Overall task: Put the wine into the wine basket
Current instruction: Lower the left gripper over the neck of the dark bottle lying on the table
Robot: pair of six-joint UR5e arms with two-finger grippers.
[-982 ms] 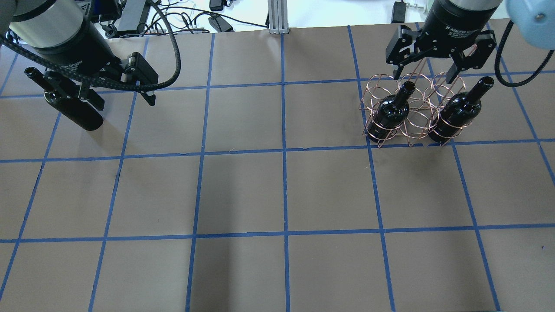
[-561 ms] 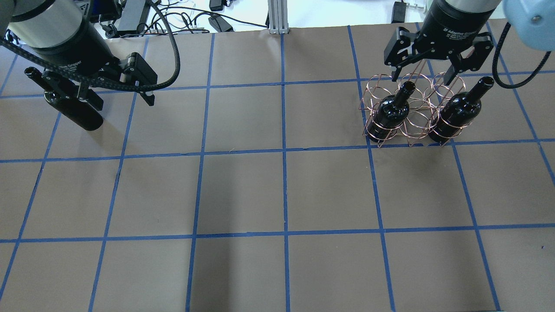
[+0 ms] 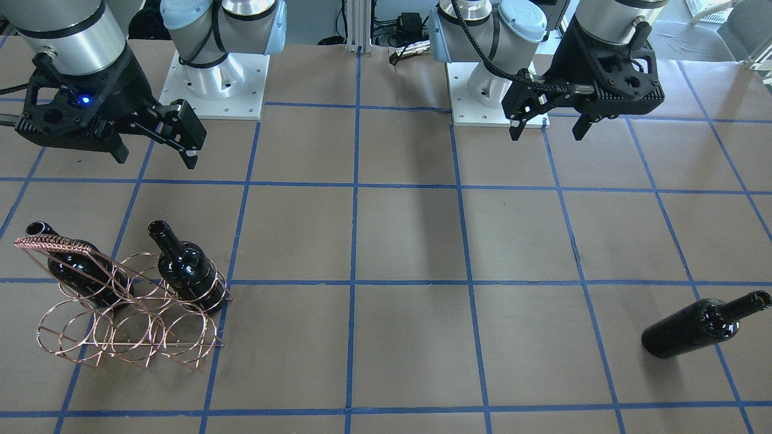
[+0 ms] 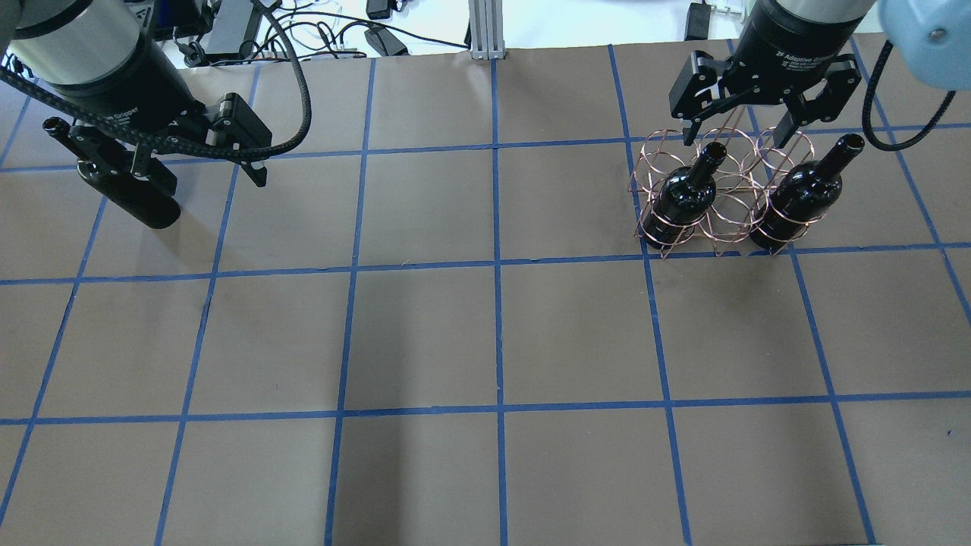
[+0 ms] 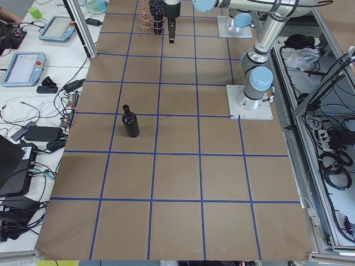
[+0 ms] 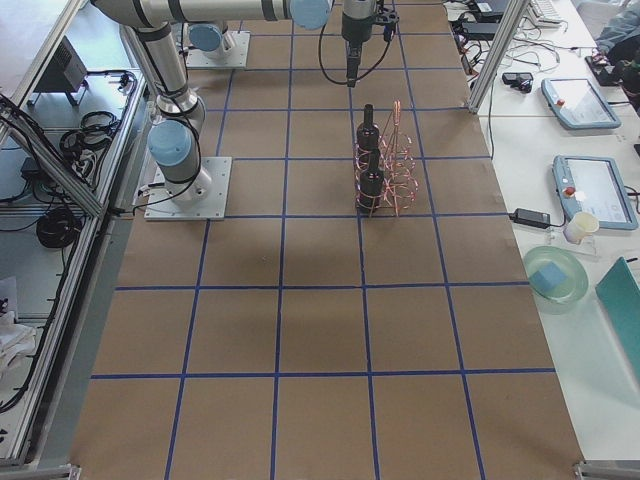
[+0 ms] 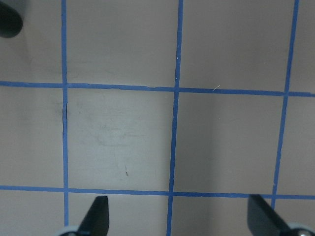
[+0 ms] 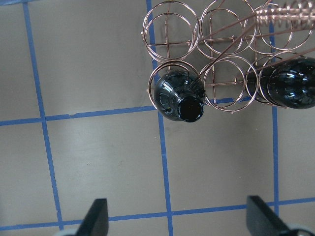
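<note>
One wine bottle (image 4: 144, 208) stands alone on the table at the left; it also shows in the front view (image 3: 693, 328) and in the left side view (image 5: 131, 123). My left gripper (image 4: 211, 178) hangs open and empty above the table beside it. The left wrist view shows only the bottle's edge (image 7: 7, 19) in its top-left corner. The copper wire wine basket (image 4: 728, 189) holds two more bottles (image 4: 686, 193) (image 4: 796, 197) upright in its outer near rings. The ring between them is empty. My right gripper (image 4: 740, 138) hangs open and empty above the basket (image 8: 221, 93).
The table (image 4: 493, 341) is brown paper with a blue tape grid. The basket's braided handle (image 3: 51, 244) sticks up over its middle. Cables and power bricks (image 4: 341, 30) lie beyond the far edge. The arm bases (image 3: 217, 84) stand on the robot's side.
Both grippers have barely moved and stay open. The bottles and the basket have not moved.
</note>
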